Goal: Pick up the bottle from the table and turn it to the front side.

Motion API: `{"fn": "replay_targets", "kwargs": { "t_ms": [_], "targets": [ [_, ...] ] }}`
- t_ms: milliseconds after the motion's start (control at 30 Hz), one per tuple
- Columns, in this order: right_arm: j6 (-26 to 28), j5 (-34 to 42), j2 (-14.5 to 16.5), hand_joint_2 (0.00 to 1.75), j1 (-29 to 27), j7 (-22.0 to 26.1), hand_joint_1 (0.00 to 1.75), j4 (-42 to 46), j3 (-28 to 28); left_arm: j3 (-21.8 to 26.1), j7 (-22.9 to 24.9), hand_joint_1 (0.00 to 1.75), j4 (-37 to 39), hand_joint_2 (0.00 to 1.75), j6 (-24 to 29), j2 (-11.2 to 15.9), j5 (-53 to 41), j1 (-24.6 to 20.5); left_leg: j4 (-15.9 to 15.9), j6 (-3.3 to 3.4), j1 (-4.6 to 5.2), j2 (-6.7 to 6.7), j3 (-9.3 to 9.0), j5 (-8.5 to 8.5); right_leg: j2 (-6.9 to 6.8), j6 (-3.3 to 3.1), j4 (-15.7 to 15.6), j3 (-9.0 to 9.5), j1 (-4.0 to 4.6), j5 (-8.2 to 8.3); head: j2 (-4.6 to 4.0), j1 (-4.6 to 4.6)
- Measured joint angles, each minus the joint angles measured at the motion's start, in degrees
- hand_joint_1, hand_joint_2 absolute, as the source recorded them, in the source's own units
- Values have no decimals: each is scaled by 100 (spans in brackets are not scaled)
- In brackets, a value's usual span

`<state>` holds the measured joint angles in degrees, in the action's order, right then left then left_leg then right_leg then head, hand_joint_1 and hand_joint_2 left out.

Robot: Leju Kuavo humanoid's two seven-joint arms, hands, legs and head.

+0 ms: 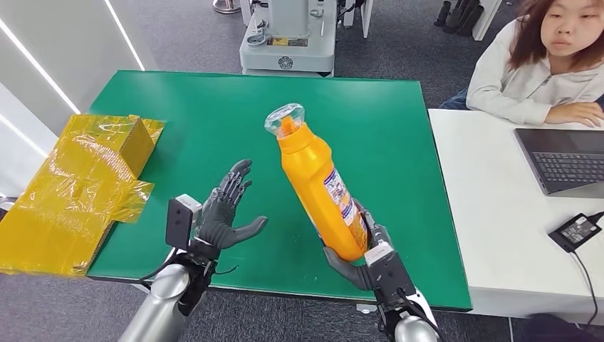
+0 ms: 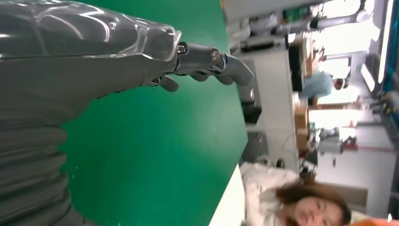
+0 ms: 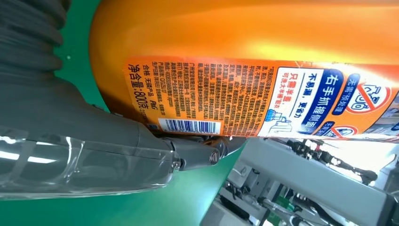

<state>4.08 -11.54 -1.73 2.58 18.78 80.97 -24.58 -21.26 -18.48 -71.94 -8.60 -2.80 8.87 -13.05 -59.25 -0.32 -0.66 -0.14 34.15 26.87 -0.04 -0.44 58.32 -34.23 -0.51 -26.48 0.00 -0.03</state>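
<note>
An orange bottle (image 1: 318, 187) with a clear cap is lifted above the green table (image 1: 214, 121), tilted with its cap up and to the left. My right hand (image 1: 363, 256) grips its base from below. The label side with barcode and small print (image 3: 244, 96) faces the right wrist camera, and the right hand (image 3: 117, 146) wraps under it. My left hand (image 1: 226, 212) hovers to the left of the bottle, fingers spread, palm toward it, holding nothing. In the left wrist view the left hand (image 2: 141, 56) is over bare green table.
A yellow wrapped box (image 1: 78, 182) lies on the table's left edge. A white desk (image 1: 491, 214) with a laptop (image 1: 566, 160) and a charger (image 1: 578, 230) adjoins on the right, where a person (image 1: 545, 64) sits. A grey machine (image 1: 288, 35) stands behind the table.
</note>
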Motion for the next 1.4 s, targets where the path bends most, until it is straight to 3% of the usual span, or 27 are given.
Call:
{"fn": "replay_targets", "kwargs": {
  "t_ms": [533,767,1067,1400],
  "targets": [
    [72,-409,11,175,145,-87,175,-153,642,80,576,0,428,175,-1295,431,909,-1033,-1,-1,1,-3,0,-2,0,0,2,0,0,1,0,0],
    [16,-673,-19,175,382,-51,175,-672,640,35,809,0,737,175,-1720,461,1515,-1284,-1,-1,1,0,-1,-2,1,-1,2,-1,0,1,0,1],
    [229,-906,5,175,1156,-29,175,-1426,77,-485,1087,0,1324,175,-1653,12,1964,-1657,-6,0,1,-1,0,-3,1,1,2,0,-1,6,0,1],
    [472,-892,51,175,1446,-63,175,-1870,-291,-671,1180,0,2163,175,-1735,-319,2257,-1976,-5,0,0,-2,1,-3,1,0,3,-2,-1,5,0,0]
  ]
}}
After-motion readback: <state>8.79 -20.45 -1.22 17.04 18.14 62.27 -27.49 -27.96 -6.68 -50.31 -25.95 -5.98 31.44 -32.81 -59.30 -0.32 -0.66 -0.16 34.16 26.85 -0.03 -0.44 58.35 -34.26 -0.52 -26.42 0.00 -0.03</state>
